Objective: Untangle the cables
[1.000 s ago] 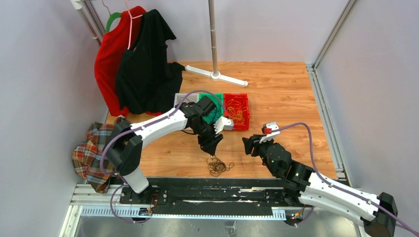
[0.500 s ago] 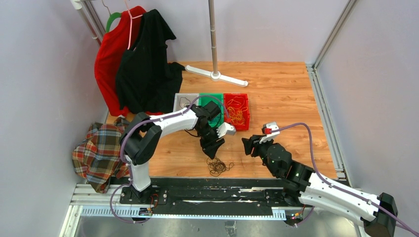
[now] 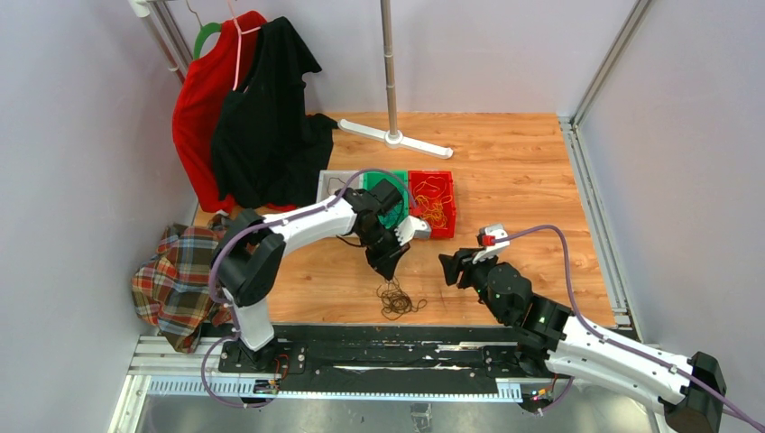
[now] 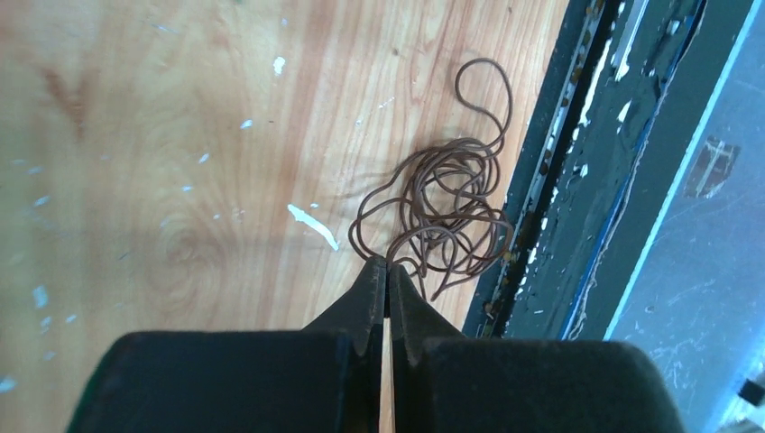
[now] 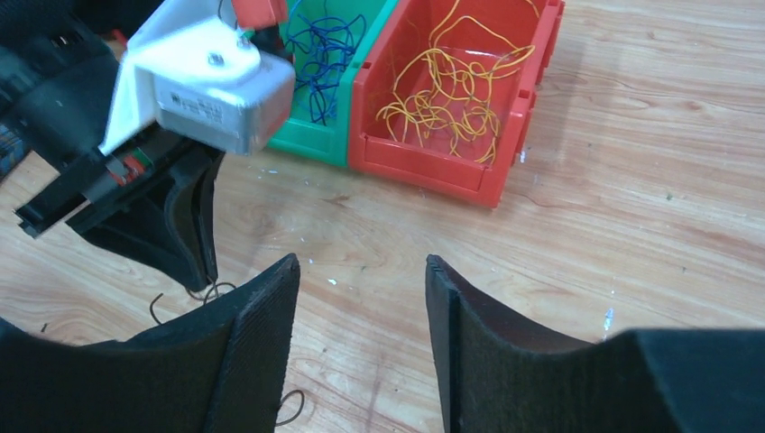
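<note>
A tangled bunch of dark cables (image 3: 397,302) lies on the wooden floor close to the black front rail; the left wrist view shows it as brownish loops (image 4: 442,216). My left gripper (image 3: 386,269) (image 4: 388,263) points down at the bunch's upper edge and is shut on a strand of it. My right gripper (image 3: 448,268) (image 5: 361,271) hovers open to the right of the bunch with nothing between its fingers. Yellow cables (image 5: 451,90) fill the red bin (image 5: 424,167). Blue cables (image 5: 320,36) lie in the green bin (image 5: 311,144).
A grey bin (image 3: 332,185), the green bin and the red bin (image 3: 431,203) stand in a row behind the left arm. Red and black garments (image 3: 244,108) hang at the back left. A rack foot (image 3: 397,138) and a plaid cloth (image 3: 176,275) lie on the floor.
My left gripper came down onto the top of the dark bunch and its jaws went from open to shut on a strand. The right arm has barely moved.
</note>
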You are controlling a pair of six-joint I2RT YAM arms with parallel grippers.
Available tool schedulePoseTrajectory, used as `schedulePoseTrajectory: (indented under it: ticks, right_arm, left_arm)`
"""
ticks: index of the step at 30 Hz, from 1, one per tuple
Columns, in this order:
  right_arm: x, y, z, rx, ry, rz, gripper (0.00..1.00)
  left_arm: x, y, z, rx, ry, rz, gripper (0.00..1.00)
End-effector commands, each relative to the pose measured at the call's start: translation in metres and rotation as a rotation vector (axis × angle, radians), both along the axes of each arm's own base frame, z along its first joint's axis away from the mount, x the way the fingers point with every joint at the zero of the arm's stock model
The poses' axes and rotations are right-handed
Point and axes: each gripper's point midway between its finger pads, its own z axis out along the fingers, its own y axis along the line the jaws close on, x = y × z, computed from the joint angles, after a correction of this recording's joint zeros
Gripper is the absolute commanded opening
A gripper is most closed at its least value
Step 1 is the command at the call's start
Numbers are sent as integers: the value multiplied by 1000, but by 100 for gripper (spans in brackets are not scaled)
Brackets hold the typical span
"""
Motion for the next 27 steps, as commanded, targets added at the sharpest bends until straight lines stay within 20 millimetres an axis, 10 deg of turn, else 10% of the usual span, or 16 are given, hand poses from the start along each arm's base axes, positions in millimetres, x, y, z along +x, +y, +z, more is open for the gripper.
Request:
schedulePoseTrajectory:
  ticks: [1, 18, 27]
  right_arm:
    - [1, 10, 7, 38, -16, 41, 56]
    - [-11, 103, 54, 205, -12, 337, 72]
    - [-1, 116, 49, 204, 10, 306, 71]
  left_arm:
    - [23, -7, 51, -36, -141, 103, 1]
    - [28, 5, 131, -111, -270, 260, 1]
    - [19, 5, 142, -147, -253, 254, 1]
